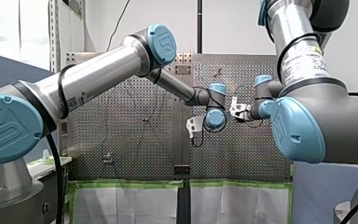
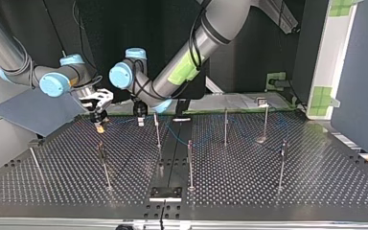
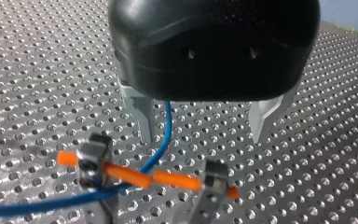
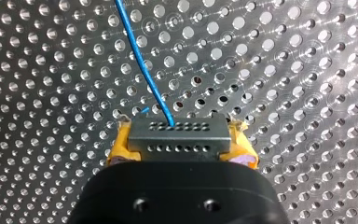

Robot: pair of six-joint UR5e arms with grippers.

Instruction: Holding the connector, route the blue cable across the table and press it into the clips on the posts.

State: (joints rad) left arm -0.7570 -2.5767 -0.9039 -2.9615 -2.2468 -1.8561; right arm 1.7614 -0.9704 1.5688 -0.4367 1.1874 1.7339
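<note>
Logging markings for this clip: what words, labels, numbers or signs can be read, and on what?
Nothing reads clearly.
Label on my right arm: print too blurred to read.
Blue joint cap on my left arm: raised logo, letters not legible.

Front view: behind and above arms (image 1: 102, 70), faces out over bench (image 1: 121, 154), far off. Top view: across bench, from above, faces arms. Left wrist view: close, along left gripper (image 3: 203, 140), onto bench and blue cable (image 3: 167, 126). Right wrist view: close, along right gripper (image 4: 182, 140), onto connector (image 4: 179, 135), same cable, same bench.
</note>
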